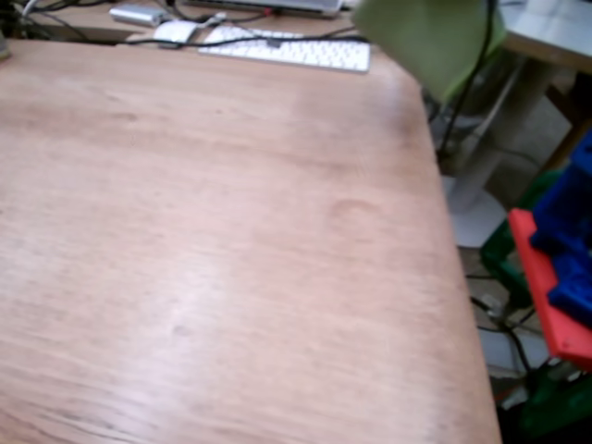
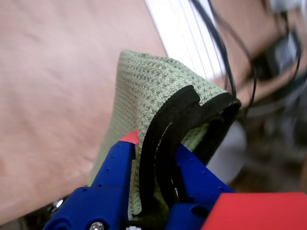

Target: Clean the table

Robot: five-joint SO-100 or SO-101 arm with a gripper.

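Observation:
The table point(image 1: 213, 240) is a large light reddish-brown wooden top with a rounded far right corner; it also shows in the wrist view point(image 2: 53, 91). A green waffle-weave cloth point(image 2: 148, 91) with a black hem is clamped between my blue fingers point(image 2: 115, 172). My gripper point(image 2: 156, 158) is shut on the cloth and holds it in the air above the table's edge. In the fixed view the cloth point(image 1: 425, 37) hangs blurred at the top right, past the table's corner. The gripper itself is not visible there.
A white keyboard point(image 1: 296, 48), a white mouse point(image 1: 174, 32) and black cables point(image 1: 231, 42) lie at the table's far edge. Red and blue robot parts point(image 1: 564, 277) stand to the right, off the table. A pale round table's foot point(image 1: 476, 185) stands behind.

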